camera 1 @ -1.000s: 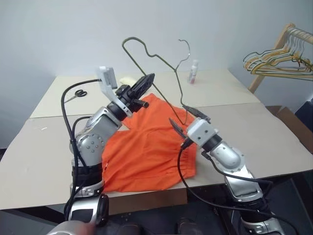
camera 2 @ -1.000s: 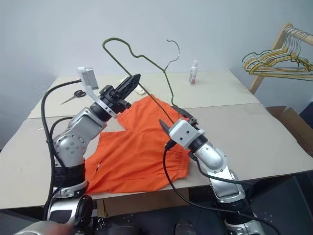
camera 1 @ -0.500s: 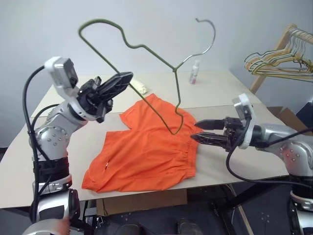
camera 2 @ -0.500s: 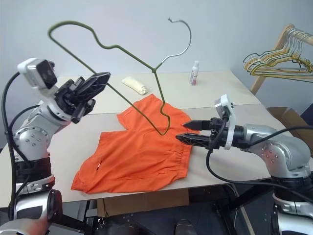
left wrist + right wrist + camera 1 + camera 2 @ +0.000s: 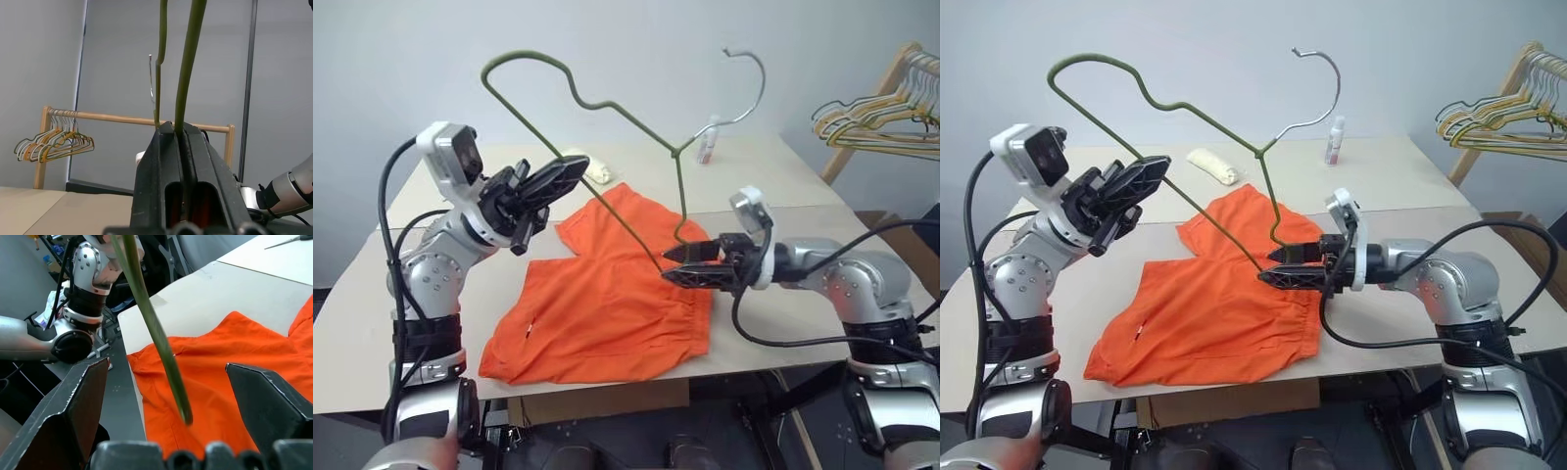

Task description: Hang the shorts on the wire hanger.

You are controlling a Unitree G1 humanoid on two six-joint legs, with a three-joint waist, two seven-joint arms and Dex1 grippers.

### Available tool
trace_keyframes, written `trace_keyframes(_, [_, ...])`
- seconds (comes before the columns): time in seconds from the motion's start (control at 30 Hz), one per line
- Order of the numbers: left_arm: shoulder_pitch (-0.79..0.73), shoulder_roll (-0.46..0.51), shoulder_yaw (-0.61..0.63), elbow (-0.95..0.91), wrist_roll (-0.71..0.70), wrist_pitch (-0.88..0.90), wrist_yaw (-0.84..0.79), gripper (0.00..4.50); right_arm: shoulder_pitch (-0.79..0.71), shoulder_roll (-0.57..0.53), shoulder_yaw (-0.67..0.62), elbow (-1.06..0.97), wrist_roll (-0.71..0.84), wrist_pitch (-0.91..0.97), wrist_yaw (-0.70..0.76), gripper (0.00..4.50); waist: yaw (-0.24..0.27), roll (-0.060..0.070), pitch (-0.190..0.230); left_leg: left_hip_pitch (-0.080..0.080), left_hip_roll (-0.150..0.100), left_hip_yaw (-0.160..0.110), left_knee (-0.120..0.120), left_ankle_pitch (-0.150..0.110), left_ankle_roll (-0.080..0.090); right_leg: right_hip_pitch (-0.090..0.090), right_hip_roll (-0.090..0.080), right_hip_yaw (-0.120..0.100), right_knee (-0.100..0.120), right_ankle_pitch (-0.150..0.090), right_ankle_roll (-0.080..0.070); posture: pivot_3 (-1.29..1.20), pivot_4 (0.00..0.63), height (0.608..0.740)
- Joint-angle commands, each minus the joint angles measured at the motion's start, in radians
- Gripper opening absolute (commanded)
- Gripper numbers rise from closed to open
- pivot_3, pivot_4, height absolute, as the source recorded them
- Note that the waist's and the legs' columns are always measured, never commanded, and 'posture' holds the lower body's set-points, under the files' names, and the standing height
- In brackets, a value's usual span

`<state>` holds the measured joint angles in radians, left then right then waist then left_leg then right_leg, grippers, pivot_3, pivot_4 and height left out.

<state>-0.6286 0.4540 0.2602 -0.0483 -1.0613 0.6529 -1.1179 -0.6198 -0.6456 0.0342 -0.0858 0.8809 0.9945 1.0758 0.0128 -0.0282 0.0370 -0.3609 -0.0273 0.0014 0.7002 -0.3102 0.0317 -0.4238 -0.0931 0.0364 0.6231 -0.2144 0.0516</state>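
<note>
- Shorts (image 5: pixel 607 308) lie flat at the bench's (image 5: pixel 783 323) near edge.
- Left gripper (image 5: pixel 563 176), fingers clamped on the wire hanger (image 5: pixel 607 103), holds it aloft.
- Right gripper (image 5: pixel 677 264), fingers spread wide and empty, points toward 9 o'clock at the hanger's lower corner.

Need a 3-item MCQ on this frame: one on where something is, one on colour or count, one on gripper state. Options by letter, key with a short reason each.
1. Where do the shorts lie?
A. Flat on the table
B. Draped over the wire hanger
C. On the wooden rack

2. What colour are the shorts?
A. Blue
B. Orange
C. White

3. How does the right gripper stand?
A. Shut on the shorts
B. Shut on the scissors
C. Open, its fingers either side of the wire hanger's low corner

Key:
1 A: the shorts are spread on the table, while the wire hanger is held up in the air above them by the left gripper, which is shut on its wire.
2 B: the fabric is bright orange in both head views.
3 C: the right wrist view shows both fingers wide apart with the wire between them.
</note>
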Motion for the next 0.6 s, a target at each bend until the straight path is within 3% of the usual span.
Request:
trace_keyframes(0.03, [-0.017, -0.004, 0.007, -0.021, -0.001, -0.017, 0.007, 0.0, -0.026, 0.004, 0.012, -0.022, -0.014, -0.005, 0.014, 4.45, -0.001, 0.0, 0.0, -0.001, 0.0, 0.0, 0.0, 0.0, 0.0, 0.0, 0.0, 0.0, 0.0, 0.0, 0.0, 0.05, 0.0, 0.74])
trace_keyframes(0.17, [-0.014, -0.006, 0.007, -0.022, -0.001, -0.016, 0.007, 0.0, -0.027, 0.007, 0.02, -0.014, -0.02, -0.003, 0.027, 4.45, -0.001, 0.0, 0.0, -0.001, 0.0, 0.0, 0.0, -0.001, 0.002, 0.0, 0.0, 0.0, 0.0, 0.0, 0.0, 0.05, 0.0, 0.74])
trace_keyframes(0.27, [-0.013, -0.008, 0.009, -0.021, -0.001, -0.014, 0.014, 0.0, -0.024, 0.009, 0.023, -0.01, -0.026, -0.003, 0.032, 3.87, -0.001, 0.0, 0.0, -0.001, 0.0, 0.0, 0.0, -0.002, 0.003, 0.0, 0.0, 0.0, 0.0, 0.0, 0.0, 0.05, 0.0, 0.74])
trace_keyframes(0.6, [-0.005, -0.002, 0.003, -0.011, 0.019, -0.019, 0.015, 0.0, -0.011, 0.018, 0.009, -0.013, -0.02, 0.01, 0.026, 0.29, -0.001, 0.0, 0.0, -0.001, 0.0, 0.0, 0.0, -0.002, 0.003, 0.0, 0.0, 0.0, 0.0, 0.0, 0.0, 0.05, 0.0, 0.74])
